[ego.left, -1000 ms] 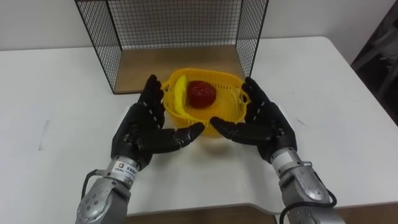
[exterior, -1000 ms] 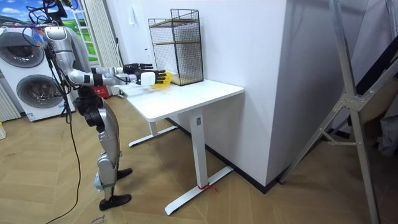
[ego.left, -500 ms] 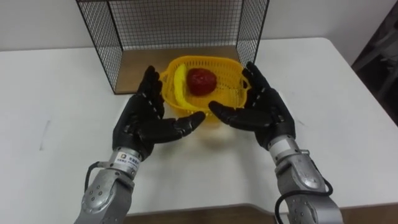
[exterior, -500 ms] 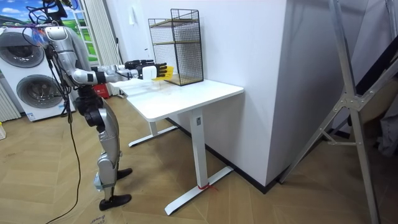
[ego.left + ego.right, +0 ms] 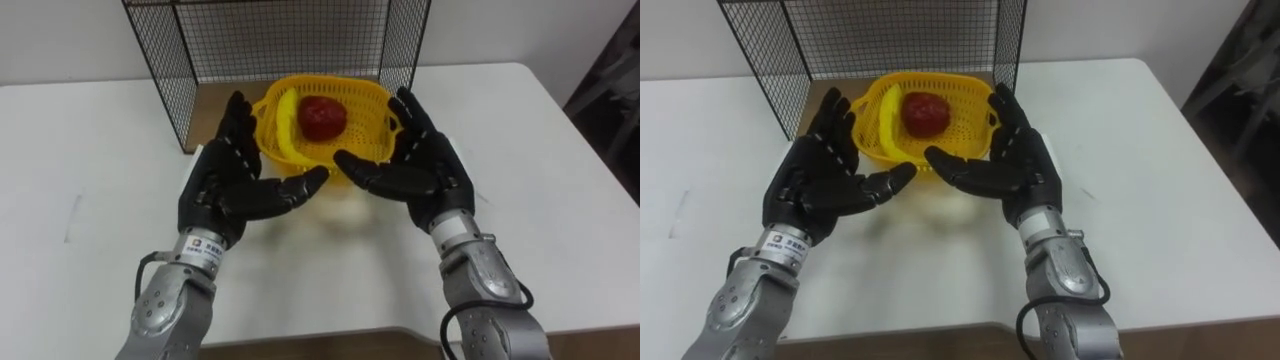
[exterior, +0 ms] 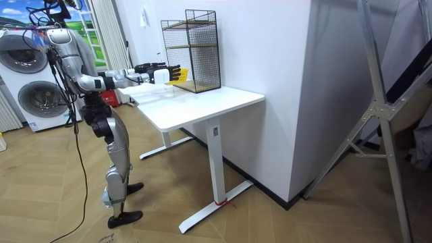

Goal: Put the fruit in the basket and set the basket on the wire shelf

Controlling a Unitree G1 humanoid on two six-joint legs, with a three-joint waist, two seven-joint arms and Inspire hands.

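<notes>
A yellow plastic basket [image 5: 352, 100] [image 5: 962, 98] holds a banana [image 5: 285, 128] and a red apple [image 5: 323, 117]. It is raised off the white table [image 5: 90, 170], carried between my two open hands. My left hand [image 5: 226, 185] presses its left side with straight fingers, thumb under the front rim. On the other side my right hand [image 5: 420, 165] presses the same way. The basket hangs at the mouth of the black wire shelf [image 5: 165, 50], just above its wooden floor [image 5: 225, 105]. In the room view I stand at the table's end with both arms stretched toward the wire shelf [image 6: 191, 47].
The shelf's wire side walls [image 5: 405, 50] flank the basket closely on both sides. The table edge [image 5: 320, 335] runs just below my forearms. Washing machines [image 6: 27, 94] stand behind me in the room view.
Both hands have carried the basket forward and upward toward the shelf opening. It now overlaps the wooden floor more than a second ago.
</notes>
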